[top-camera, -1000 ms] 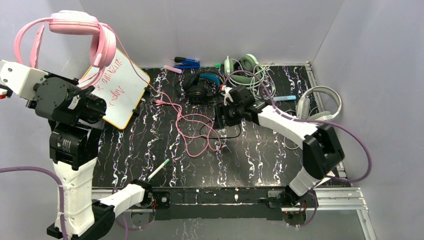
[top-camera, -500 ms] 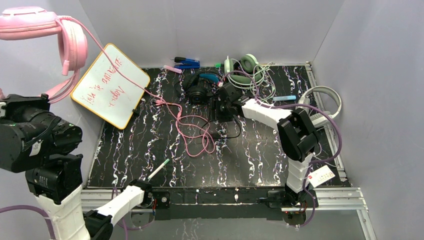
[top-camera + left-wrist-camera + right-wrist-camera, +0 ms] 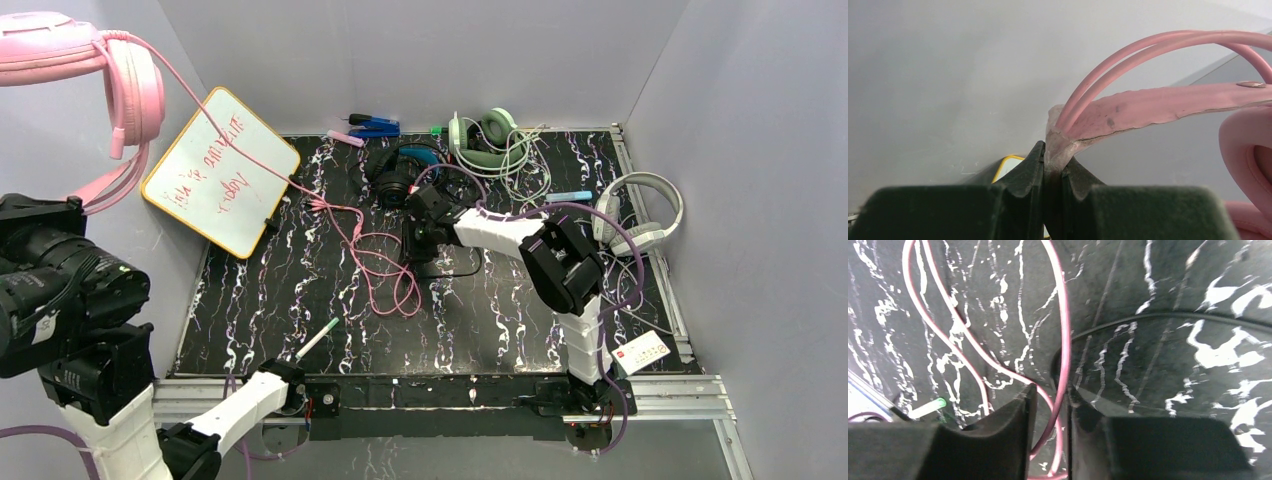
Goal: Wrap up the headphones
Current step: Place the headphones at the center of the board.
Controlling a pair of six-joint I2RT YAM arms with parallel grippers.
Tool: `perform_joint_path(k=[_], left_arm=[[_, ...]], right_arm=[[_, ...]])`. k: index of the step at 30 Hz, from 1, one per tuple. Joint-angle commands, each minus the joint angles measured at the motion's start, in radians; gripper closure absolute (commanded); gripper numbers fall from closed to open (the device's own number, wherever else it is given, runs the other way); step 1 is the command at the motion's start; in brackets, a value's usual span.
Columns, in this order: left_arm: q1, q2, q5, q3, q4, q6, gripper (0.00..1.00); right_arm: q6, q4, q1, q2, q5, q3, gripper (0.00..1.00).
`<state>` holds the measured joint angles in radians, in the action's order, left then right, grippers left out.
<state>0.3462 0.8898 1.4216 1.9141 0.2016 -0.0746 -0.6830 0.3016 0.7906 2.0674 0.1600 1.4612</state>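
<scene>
My left gripper [image 3: 1053,155] is shut on the strap end of the pink headphones [image 3: 1158,105] and holds them high at the far left [image 3: 60,45]. Their pink cord [image 3: 380,270] runs down past the whiteboard and lies in loops on the black mat. My right gripper [image 3: 415,245] is low over those loops, narrowly open, with one strand of the pink cord [image 3: 1064,340] between its fingers [image 3: 1013,415]. The black-and-blue headphones [image 3: 405,170] lie just behind it. The white-grey headphones [image 3: 640,210] lie at the right edge.
A whiteboard [image 3: 220,170] with red writing leans at the left. Pale green headphones [image 3: 490,140] with a tangled cord lie at the back. A blue tool [image 3: 375,127] lies at the back wall, a green-tipped marker [image 3: 317,340] near the front, a card [image 3: 640,352] at front right.
My left arm has lifted the pink headphones up and to the left. My right gripper has moved left and down onto the pink cord loops.
</scene>
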Motion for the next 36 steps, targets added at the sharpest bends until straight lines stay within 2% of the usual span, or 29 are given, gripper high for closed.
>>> perform_joint_path(k=[1, 5, 8, 12, 15, 17, 19, 21, 24, 29, 31, 36], left_arm=[[0.010, -0.025, 0.001, 0.036, -0.136, -0.026, 1.00], [0.024, -0.025, 0.018, 0.019, -0.140, 0.001, 1.00], [0.036, -0.039, 0.044, 0.002, -0.180, 0.053, 1.00], [0.043, -0.059, 0.057, -0.031, -0.315, 0.152, 1.00], [0.044, -0.060, 0.064, -0.031, -0.340, 0.164, 1.00], [0.045, -0.058, 0.069, -0.038, -0.344, 0.158, 1.00], [0.045, -0.050, 0.069, -0.042, -0.319, 0.131, 1.00], [0.045, -0.038, 0.066, -0.040, -0.254, 0.067, 1.00], [0.045, -0.015, 0.055, -0.045, -0.149, -0.021, 1.00], [0.046, 0.024, 0.020, -0.059, -0.010, -0.136, 1.00], [0.046, 0.035, 0.017, -0.059, 0.007, -0.151, 1.00], [0.046, 0.033, 0.028, -0.056, -0.022, -0.145, 1.00]], right_arm=[[-0.028, -0.024, 0.016, -0.031, -0.044, 0.018, 0.76], [0.018, 0.016, -0.010, -0.148, -0.197, 0.031, 0.99], [0.058, 0.097, -0.092, -0.288, -0.290, 0.058, 0.99], [0.109, 0.174, -0.342, -0.511, -0.326, 0.112, 0.99], [0.182, 0.236, -0.549, -0.625, -0.370, 0.287, 0.99], [0.248, 0.291, -0.632, -0.636, -0.479, 0.506, 0.99], [0.326, 0.330, -0.638, -0.619, -0.609, 0.679, 0.99], [0.381, 0.334, -0.639, -0.613, -0.696, 0.766, 0.99], [0.410, 0.315, -0.639, -0.659, -0.725, 0.713, 0.99], [0.291, 0.293, -0.638, -0.807, -0.652, 0.438, 0.99], [0.291, 0.271, -0.638, -0.852, -0.660, 0.369, 0.99], [0.342, 0.269, -0.638, -0.862, -0.711, 0.434, 0.99]])
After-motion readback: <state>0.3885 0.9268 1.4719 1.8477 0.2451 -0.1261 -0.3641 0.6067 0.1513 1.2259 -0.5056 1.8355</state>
